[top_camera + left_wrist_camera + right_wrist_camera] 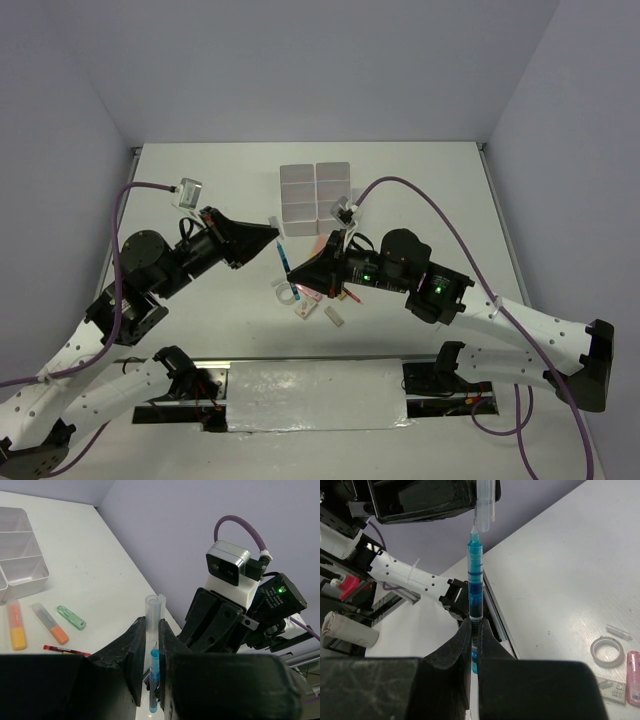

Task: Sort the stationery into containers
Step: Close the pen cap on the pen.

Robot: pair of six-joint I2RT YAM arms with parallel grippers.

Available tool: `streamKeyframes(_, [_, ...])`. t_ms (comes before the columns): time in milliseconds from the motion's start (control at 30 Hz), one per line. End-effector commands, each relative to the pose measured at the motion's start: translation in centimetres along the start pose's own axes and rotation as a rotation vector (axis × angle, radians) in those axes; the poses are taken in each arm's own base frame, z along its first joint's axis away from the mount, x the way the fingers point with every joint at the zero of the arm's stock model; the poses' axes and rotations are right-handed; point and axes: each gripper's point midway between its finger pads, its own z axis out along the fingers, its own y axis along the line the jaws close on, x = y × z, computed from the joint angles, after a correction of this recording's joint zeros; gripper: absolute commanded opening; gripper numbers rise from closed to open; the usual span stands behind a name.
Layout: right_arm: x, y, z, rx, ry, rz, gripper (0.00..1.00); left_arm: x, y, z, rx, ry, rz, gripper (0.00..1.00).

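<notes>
A thin blue pen (282, 246) hangs in the air between my two grippers, in front of the containers (315, 190). My right gripper (476, 622) is shut on the pen's barrel (475, 580). My left gripper (152, 622) is shut on the pen's clear cap (152, 609), and the pen's tip sits at the cap's mouth (483, 522). In the top view my left gripper (274, 228) and right gripper (288, 262) face each other tip to tip. The white containers (22, 570) look empty in the left wrist view.
On the table lie an orange highlighter (16, 627), a peach highlighter (50, 624), a green highlighter (71, 617) and a red pen (65, 650). A tape ring (607, 651), a pink eraser (633, 677) and a white eraser (612, 690) lie under the right arm.
</notes>
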Motion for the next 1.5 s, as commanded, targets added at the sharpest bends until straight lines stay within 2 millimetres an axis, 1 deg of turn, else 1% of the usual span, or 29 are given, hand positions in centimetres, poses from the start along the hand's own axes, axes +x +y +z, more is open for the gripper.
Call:
streamKeyframes(0, [-2.1,1.2,-0.3,-0.031,-0.07,-0.027,0.0,-2.1,-1.6,-0.7,0.041,-0.07,0.008,0.0])
streamKeyframes(167, [-1.6,1.3,-0.1,-0.044,-0.055,-0.015,0.0,-2.7,-1.8,-0.8,0.041,-0.092,0.012,0.0])
streamKeyframes(200, [-1.5,1.1,0.0,-0.039,-0.053,-0.016,0.0,-2.8,-2.0,-0.7,0.044,-0.094,0.014,0.0])
streamKeyframes(300, [-1.4,1.1,0.0,-0.039,-0.052,-0.014,0.0,-2.8,-2.2,-0.5,0.054,-0.086,0.013,0.0])
streamKeyframes(567, [-2.2,1.0,-0.1,-0.023,-0.071,-0.035,0.0,-1.9,-1.8,-0.4,0.054,-0.061,-0.002,0.0])
streamKeyframes(800, [-2.7,0.6,0.1,0.001,-0.081,-0.052,0.0,-1.5,-2.1,-0.4,0.075,-0.042,-0.012,0.0])
streamKeyframes(967, [-3.0,1.0,0.0,-0.007,-0.085,-0.06,0.0,-1.3,-1.9,-0.7,0.066,-0.039,-0.014,0.0])
streamKeyframes(1167, [-3.5,1.1,0.2,-0.009,-0.093,-0.071,0.0,0.0,-1.5,-0.2,0.072,0.006,-0.031,0.0])
streamKeyframes(1300, [-3.7,1.3,0.2,-0.012,-0.092,-0.076,0.0,0.8,-0.8,0.0,0.059,0.026,-0.039,0.0])
streamKeyframes(1467, [-4.0,0.8,0.4,0.009,-0.1,-0.096,0.0,1.0,-1.0,-0.1,0.069,0.036,-0.042,0.0])
